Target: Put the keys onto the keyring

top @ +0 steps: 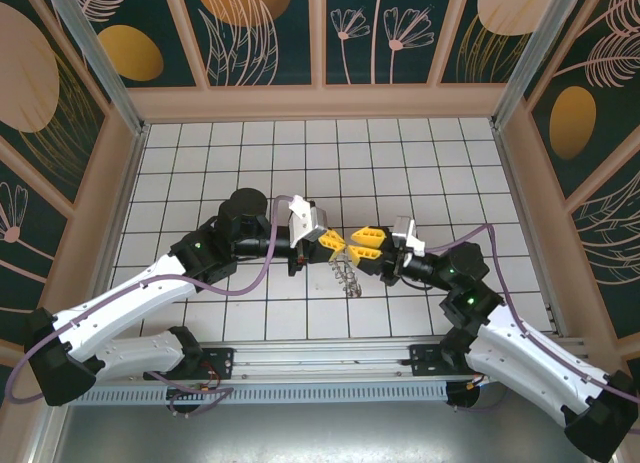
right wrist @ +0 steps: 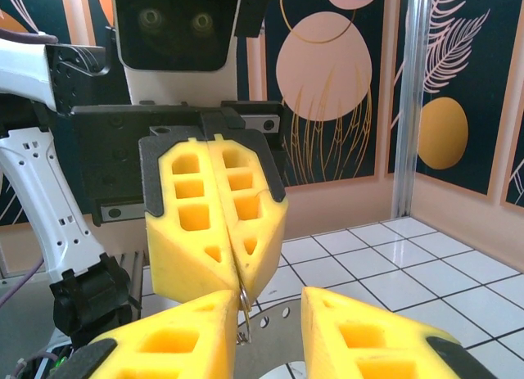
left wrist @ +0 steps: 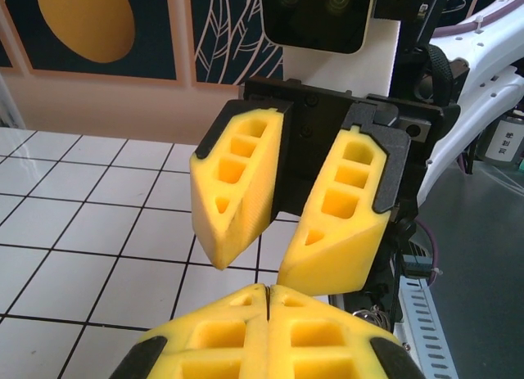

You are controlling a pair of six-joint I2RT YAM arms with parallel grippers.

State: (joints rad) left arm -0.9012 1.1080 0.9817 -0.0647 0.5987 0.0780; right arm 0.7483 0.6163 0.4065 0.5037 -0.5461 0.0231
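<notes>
Out in the middle of the white-tiled bench (top: 420, 163) the two arms meet nose to nose. The left claw (top: 338, 241) is clenched, its yellow fingers pressed flat together with no gap along the seam. From that seam a thin loop of wire hangs down: it is part of the keyring (right wrist: 244, 313), nipped between the tips. From above, the keyring (top: 346, 273) dangles just below the point where the claws meet, a pale grey loop with small bits along its rim and its shadow on the tiles under it.

The right claw (top: 362, 241) is closing, its jaws still partly open, facing the left claw (right wrist: 237, 285) head on and very near. On its own camera the right claw (right wrist: 270, 313) has one finger to each side of the hanging wire, touching neither the wire nor the other claw as far as I can make out. From the left wrist, the shut left claw (left wrist: 268, 293) points into the gap of the right claw (left wrist: 252, 268).

Purple cables (top: 230, 288) loop along both arms. A metal rail (top: 320, 358) runs across the near edge, and painted leaf panels (top: 265, 33) wall in the bench.
</notes>
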